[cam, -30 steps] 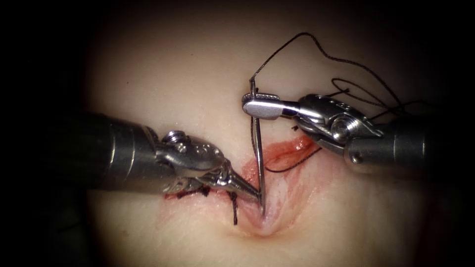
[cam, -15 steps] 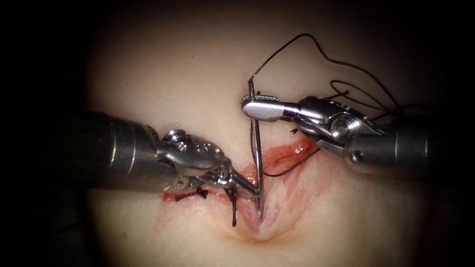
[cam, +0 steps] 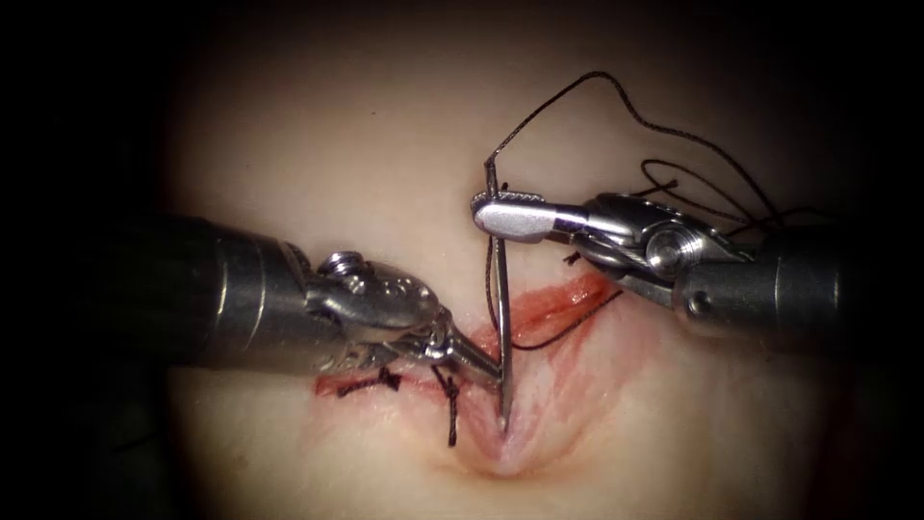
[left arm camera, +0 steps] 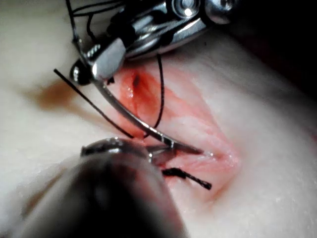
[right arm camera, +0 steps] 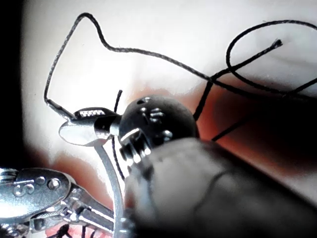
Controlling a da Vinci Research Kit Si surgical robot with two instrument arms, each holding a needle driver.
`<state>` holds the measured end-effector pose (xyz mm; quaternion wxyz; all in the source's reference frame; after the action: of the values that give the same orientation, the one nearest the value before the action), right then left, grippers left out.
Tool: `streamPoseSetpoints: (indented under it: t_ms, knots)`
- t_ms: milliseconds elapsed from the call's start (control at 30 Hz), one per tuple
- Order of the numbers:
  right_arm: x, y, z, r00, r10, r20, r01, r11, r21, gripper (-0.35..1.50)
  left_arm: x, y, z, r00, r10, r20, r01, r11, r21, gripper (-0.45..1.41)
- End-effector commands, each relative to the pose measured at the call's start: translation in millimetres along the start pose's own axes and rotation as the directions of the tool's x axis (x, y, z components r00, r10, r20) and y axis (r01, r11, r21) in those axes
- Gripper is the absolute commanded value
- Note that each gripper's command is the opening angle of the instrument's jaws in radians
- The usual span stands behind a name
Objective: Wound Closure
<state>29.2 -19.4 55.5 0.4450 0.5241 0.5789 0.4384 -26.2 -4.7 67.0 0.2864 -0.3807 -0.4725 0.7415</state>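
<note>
1. The left tool [cam: 481,364] enters from the endoscope view's left and lies low over the tissue [cam: 366,125]. Its jaws taper to a closed tip beside the needle's lower end, at the cut's left lip; whether they pinch the needle, the tissue edge or nothing cannot be told. In the left wrist view the left tool [left arm camera: 158,151] sits just under the needle's shaft, touching or nearly so.

2. Two dark stitches [cam: 449,395] cross the closed stretch of the cut, beneath and left of that tip.

3. The needle [cam: 500,318] stands nearly upright in the endoscope view, long axis running top to bottom. Its point is at the open cut [cam: 539,318], apparently just at or in the tissue; depth cannot be judged. In the left wrist view the needle [left arm camera: 133,121] shows its curve, sweeping from the right tool down to the wound's floor.

4. The thread [cam: 616,96] leaves the needle's upper end, arcs up and rightward, and coils near the right shaft. A second strand crosses the reddened cut.

5. The right tool [cam: 491,214] reaches in from the right, jaws clamped across the needle near its tail end, close to the thread's attachment. The right wrist view confirms the right tool [right arm camera: 79,124] gripping there.

6. Governing relation: the right tool holds the top of the needle, the left tool waits at its bottom, nearer the point.
</note>
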Motion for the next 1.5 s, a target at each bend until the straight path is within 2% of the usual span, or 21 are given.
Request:
streamPoseSetpoints:
  t_ms: [33,200,400,600,633,833,900,967,1133,1367,1500]
  knots:
    - [0.2,0.7,0.6,1.0,-0.002,-0.001,0.002,1.0,0.001,-0.35,0.0,-0.4,0.6,1.0,0.0,0.0,0.0,1.0,-0.001,-0.32]
    - [1.7,1.0,0.8,0.996,-0.093,-0.003,0.093,0.996,0.004,-0.35,0.3,-0.2,0.3,1.0,-0.003,-0.005,0.003,1.0,0.0,-0.32]
    - [5.0,1.0,0.3,0.96,-0.281,0.012,0.281,0.96,-0.012,-0.35,2.1,0.4,-1.6,0.999,0.002,-0.049,-0.001,1.0,0.016,-0.3]
    - [7.0,1.3,0.0,0.909,-0.416,0.03,0.417,0.908,-0.032,-0.35,4.4,1.4,-4.9,0.991,0.067,-0.113,-0.061,0.996,0.062,-0.37]
    - [7.2,1.4,0.0,0.901,-0.432,0.034,0.433,0.9,-0.036,-0.35,4.9,1.7,-5.7,0.988,0.08,-0.129,-0.071,0.995,0.074,-0.45]
    - [8.2,1.7,-0.2,0.858,-0.512,0.051,0.513,0.857,-0.038,-0.35,7.2,3.6,-9.6,0.976,0.092,-0.197,-0.069,0.99,0.121,-0.45]
    - [8.8,1.5,-0.2,0.851,-0.523,0.047,0.525,0.85,-0.04,-0.35,7.1,4.3,-10.4,0.978,0.078,-0.194,-0.058,0.992,0.108,-0.45]
    - [9.4,1.3,-0.1,0.841,-0.539,0.043,0.541,0.84,-0.042,-0.35,6.3,5.0,-10.6,0.986,0.072,-0.149,-0.065,0.996,0.053,-0.45]
    - [11.1,0.7,0.1,0.812,-0.583,0.036,0.584,0.811,-0.046,-0.35,3.3,6.3,-8.9,0.996,0.073,-0.049,-0.074,0.997,-0.023,-0.45]
    - [12.4,0.3,0.3,0.794,-0.608,0.027,0.608,0.793,-0.04,-0.35,-0.2,5.6,-3.6,0.994,0.063,0.089,-0.056,0.995,-0.077,-0.45]
    - [12.4,0.5,0.4,0.793,-0.608,0.034,0.609,0.793,-0.023,-0.35,-1.1,4.7,-0.5,0.988,0.068,0.138,-0.056,0.994,-0.089,-0.45]
